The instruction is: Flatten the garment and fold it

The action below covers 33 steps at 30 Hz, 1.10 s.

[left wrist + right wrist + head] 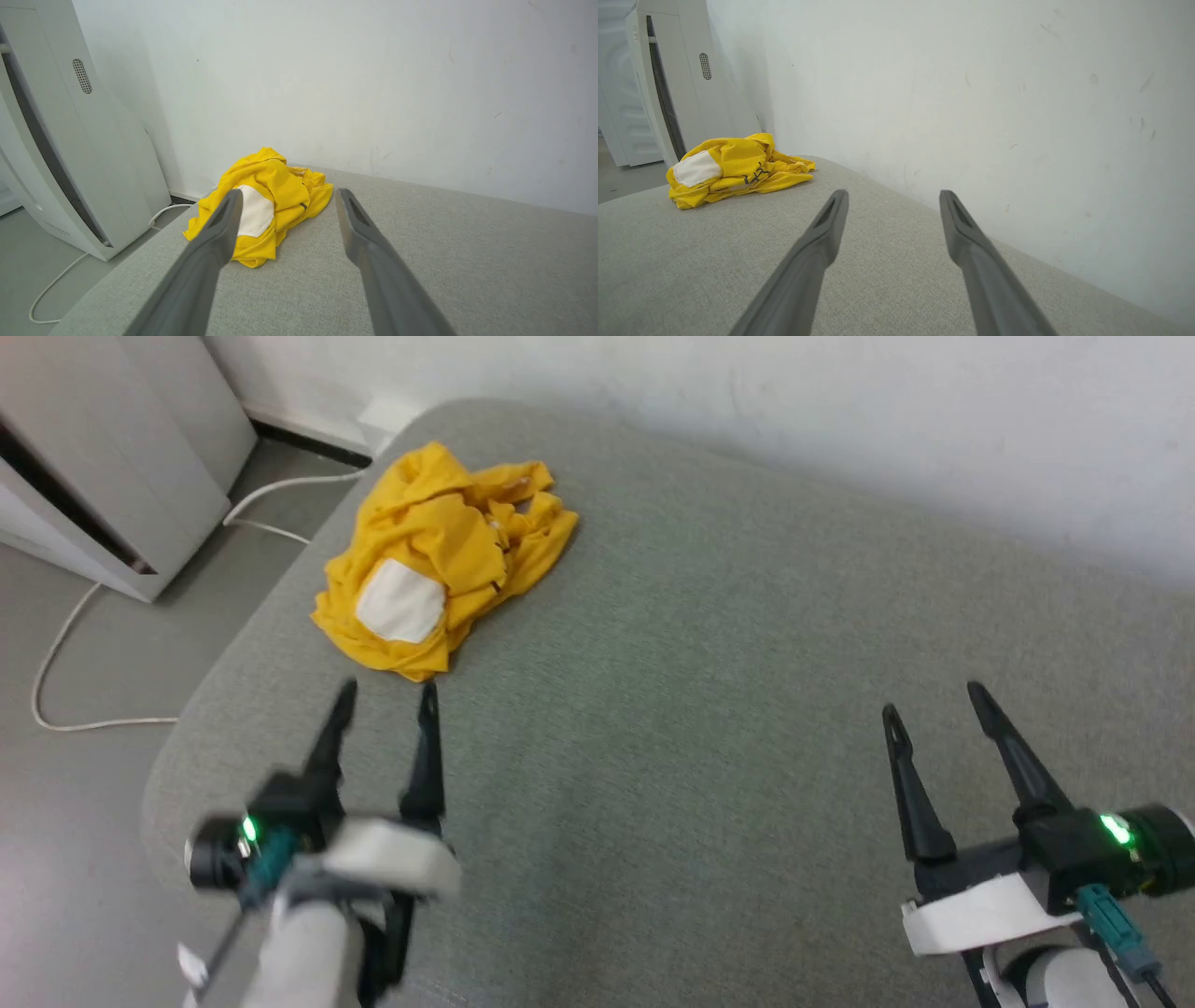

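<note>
Nothing is done yet: the yellow T-shirt (439, 555) lies crumpled at the upper left of the grey cushion (709, 709), while the left gripper (387, 695) and right gripper (934, 700) hover spread and empty, so flattening and folding remain.

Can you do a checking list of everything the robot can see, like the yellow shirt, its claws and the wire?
Surface: grey fabric cushion, bare apart from the shirt.
Job's things: garment, yellow with a white patch, crumpled in a heap near the cushion's far left corner; not flattened yet.
Clutter: nothing seen.
Grippers: left gripper, jaws open, empty, just short of the garment; right gripper, jaws open, empty, far from it.
Cables: white cable trailing over the floor, left of the cushion.
Surroundings: white appliance standing on the floor; pale wall behind the cushion.
</note>
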Available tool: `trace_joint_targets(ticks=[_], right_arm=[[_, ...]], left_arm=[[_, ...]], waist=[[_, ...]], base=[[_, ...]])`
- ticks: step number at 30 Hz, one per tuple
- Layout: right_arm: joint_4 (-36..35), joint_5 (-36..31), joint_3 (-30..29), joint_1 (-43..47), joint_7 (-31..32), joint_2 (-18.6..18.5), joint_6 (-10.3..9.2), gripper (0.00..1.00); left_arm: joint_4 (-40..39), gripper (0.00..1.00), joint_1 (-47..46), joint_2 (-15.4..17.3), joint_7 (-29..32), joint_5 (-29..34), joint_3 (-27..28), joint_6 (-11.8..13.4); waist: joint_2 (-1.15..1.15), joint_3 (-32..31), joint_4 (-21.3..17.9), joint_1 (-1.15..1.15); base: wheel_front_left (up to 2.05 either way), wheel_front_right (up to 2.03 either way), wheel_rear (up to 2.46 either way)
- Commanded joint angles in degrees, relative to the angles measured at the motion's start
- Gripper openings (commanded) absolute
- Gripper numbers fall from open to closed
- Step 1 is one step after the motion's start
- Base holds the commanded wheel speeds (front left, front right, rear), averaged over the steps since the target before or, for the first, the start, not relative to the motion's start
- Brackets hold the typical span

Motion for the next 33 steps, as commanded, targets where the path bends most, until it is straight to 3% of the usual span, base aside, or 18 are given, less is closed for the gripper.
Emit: trace_joint_targets(ticks=[1, 7, 14, 21, 30, 31, 32, 33], right_arm=[[-1.1, -0.8, 0.5, -1.5, -0.3, 0.0, -0.12, 1.0], [-4.4, -1.3, 3.6, -3.4, -0.3, -0.9, -0.12, 1.0], [-10.1, -1.1, 7.1, -5.6, -0.3, -1.1, -0.12, 1.0], [-13.4, -0.2, 9.2, -7.0, -0.3, -1.0, -0.12, 1.0], [-14.1, 0.4, 8.7, -7.5, -0.3, -0.6, -0.12, 1.0], [-14.1, 0.6, 8.5, -7.5, -0.3, -0.5, -0.12, 1.0], [-13.9, 0.7, 8.2, -7.4, -0.3, -0.5, -0.12, 1.0], [-13.7, 0.8, 8.0, -7.4, -0.3, -0.4, -0.12, 1.0]], left_arm=[[2.2, 1.0, -5.3, 1.6, 1.4, -0.8, 0.7, -1.3], [8.6, 1.0, -19.2, 6.8, 12.2, -4.2, 2.4, -6.0], [16.6, 1.0, -31.9, 15.3, 32.5, -7.9, 0.9, -9.5], [22.3, 1.0, -39.1, 22.6, 48.2, -15.2, -0.3, -10.1], [25.1, 1.0, -37.9, 26.5, 66.9, -24.7, -2.5, -10.1], [24.7, 0.44, -37.5, 26.8, 68.0, -25.8, -2.6, -10.1], [24.4, 0.0, -37.0, 27.0, 68.6, -26.9, -2.5, -10.1], [24.1, 0.0, -36.7, 27.1, 68.7, -27.8, -2.1, -10.1]], waist=[[0.0, 5.2, -3.6, 0.0], [0.0, 12.4, -8.0, 0.0], [0.0, 20.2, -12.1, 0.0], [0.0, 24.3, -15.3, 0.0], [0.0, 25.4, -17.1, 0.0], [0.0, 25.3, -17.1, 0.0], [0.0, 25.0, -17.1, 0.0], [0.0, 24.7, -17.0, 0.0]], base=[[0.0, 0.0, 0.0], [0.0, 0.0, 0.0], [0.0, 0.0, 0.0], [0.0, 0.0, 0.0], [0.0, 0.0, 0.0], [0.0, 0.0, 0.0], [0.0, 0.0, 0.0], [0.0, 0.0, 0.0]])
